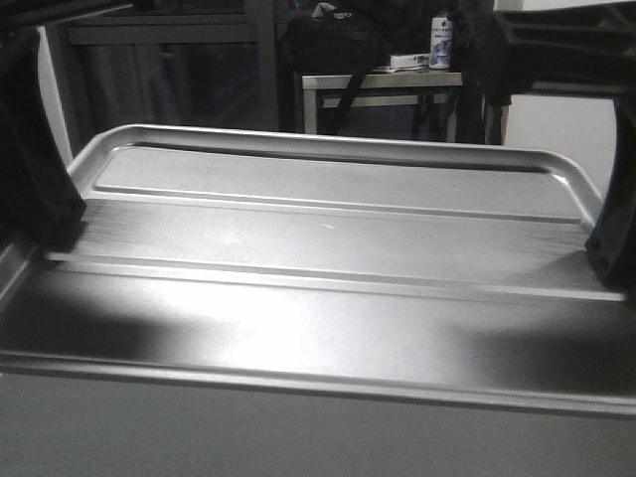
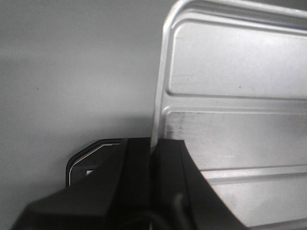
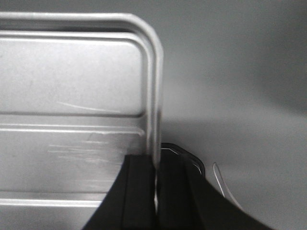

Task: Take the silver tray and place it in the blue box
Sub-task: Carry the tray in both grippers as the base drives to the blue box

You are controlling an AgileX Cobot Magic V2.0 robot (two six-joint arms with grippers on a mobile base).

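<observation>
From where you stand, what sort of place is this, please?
Probably a lab or workshop, not a home: behind stands a metal-legged table with a can and a dark bag on it, and the left claw and right claw grip a silver tray.

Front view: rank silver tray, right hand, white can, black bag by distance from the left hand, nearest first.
1. silver tray: left rim clamped in the left hand.
2. right hand: across the tray, gripping its right rim.
3. black bag and white can: both far back in the room; too close to call.
</observation>
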